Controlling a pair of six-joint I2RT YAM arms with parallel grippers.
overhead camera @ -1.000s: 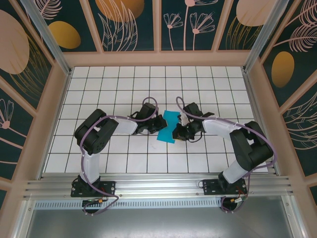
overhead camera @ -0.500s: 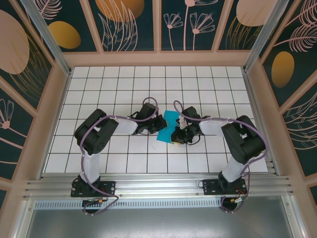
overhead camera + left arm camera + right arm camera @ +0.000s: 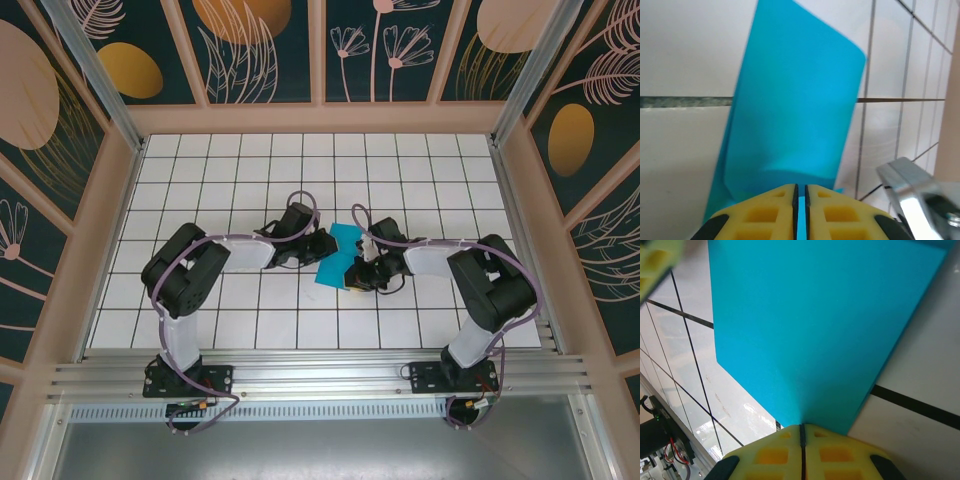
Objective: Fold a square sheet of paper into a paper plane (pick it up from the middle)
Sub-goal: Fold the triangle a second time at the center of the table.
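The square sheet of paper (image 3: 336, 256) is teal-blue and lies partly doubled over on the white tiles between my two grippers. My left gripper (image 3: 319, 249) is at its left edge. In the left wrist view the sheet (image 3: 795, 100) curls up from the tiles into the left gripper (image 3: 800, 187), whose jaws leave a hair-thin slit with teal in it. My right gripper (image 3: 357, 272) is at the sheet's near right edge. In the right wrist view the right gripper (image 3: 801, 426) is shut on the edge of the flat sheet (image 3: 815, 325).
The white grid table (image 3: 230, 190) is boxed in by wooden walls (image 3: 100, 230) at the left, right and back. An aluminium rail (image 3: 320, 378) carries both arm bases at the near edge. The left gripper's finger (image 3: 655, 260) shows in the right wrist view's top corner.
The right gripper has come down at the paper's right edge, its elbow swinging in. The left arm's elbow has swung a little left. The paper has stayed in place.
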